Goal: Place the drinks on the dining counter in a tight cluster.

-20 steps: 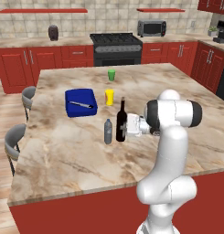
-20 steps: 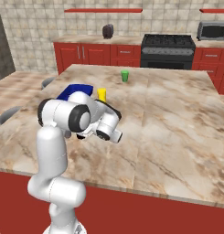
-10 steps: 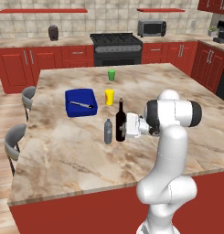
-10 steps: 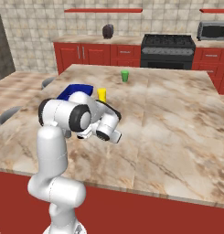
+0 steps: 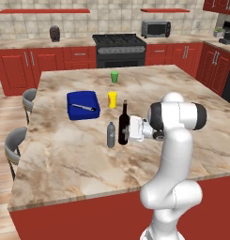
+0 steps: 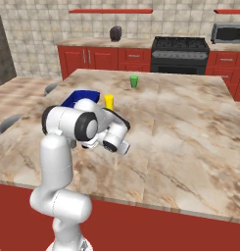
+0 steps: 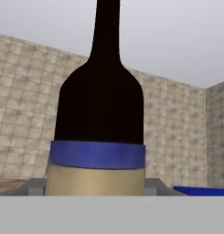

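The tall dark wine bottle (image 5: 123,123) stands upright on the dining counter (image 5: 182,84), just right of the small grey plastic bottle (image 5: 111,135); a narrow gap separates the two. My gripper (image 5: 128,131) reaches in level from the right and sits against the lower body of the wine bottle. In the hand view the wine bottle (image 7: 99,114) looms very close, dark glass over a blue band and a tan label. The fingertips are hidden, so the jaws' state is unclear. The maroon can is out of view. In the right base view my own arm covers both bottles.
A blue box (image 5: 83,104) with a pen on it lies left of the bottles. Behind them stand a yellow container (image 5: 112,99) and, farther back, the green cup (image 5: 114,77). Grey stools (image 5: 13,145) line the left side. The counter's right half (image 6: 190,127) is bare.
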Robot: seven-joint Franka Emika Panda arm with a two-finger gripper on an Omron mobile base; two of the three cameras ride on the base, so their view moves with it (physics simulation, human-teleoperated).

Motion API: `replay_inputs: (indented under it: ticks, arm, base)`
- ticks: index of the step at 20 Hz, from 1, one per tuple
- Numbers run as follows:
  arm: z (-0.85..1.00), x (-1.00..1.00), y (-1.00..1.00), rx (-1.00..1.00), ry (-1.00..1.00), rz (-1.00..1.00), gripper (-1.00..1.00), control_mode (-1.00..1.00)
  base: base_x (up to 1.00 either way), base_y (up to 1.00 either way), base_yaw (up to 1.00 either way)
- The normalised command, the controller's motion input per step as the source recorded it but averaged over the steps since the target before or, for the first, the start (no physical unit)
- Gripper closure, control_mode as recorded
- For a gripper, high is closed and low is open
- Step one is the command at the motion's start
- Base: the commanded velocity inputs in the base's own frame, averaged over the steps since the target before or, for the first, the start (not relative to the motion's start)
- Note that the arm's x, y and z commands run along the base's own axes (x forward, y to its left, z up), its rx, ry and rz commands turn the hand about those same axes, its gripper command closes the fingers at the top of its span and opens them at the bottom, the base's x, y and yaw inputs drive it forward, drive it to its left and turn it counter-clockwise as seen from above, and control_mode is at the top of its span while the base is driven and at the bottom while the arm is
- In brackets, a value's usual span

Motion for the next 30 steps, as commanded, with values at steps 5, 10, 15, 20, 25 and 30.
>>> replay_inputs:
  ticks: [5,10,15,20,25,30]
  arm:
    - [0.0,0.07,-0.06,0.16,0.0,0.0,1.0,-1.0]
    - [-0.09,0.0,0.0,0.0,0.0,0.0,1.0,-1.0]
    - [-0.15,0.0,0.0,0.0,0.0,0.0,1.0,-1.0]
    - [0.0,0.0,0.0,0.0,0.0,0.0,1.0,-1.0]
    - [0.0,0.0,0.0,0.0,0.0,0.0,1.0,-1.0]
    - [0.0,0.0,0.0,0.0,0.0,0.0,-1.0,-1.0]
  base:
    - [0.0,0.0,0.0]
    - [0.0,0.0,0.0]
    - [0.0,0.0,0.0]
    - [0.0,0.0,0.0]
    - [0.0,0.0,0.0]
    - [0.0,0.0,0.0]
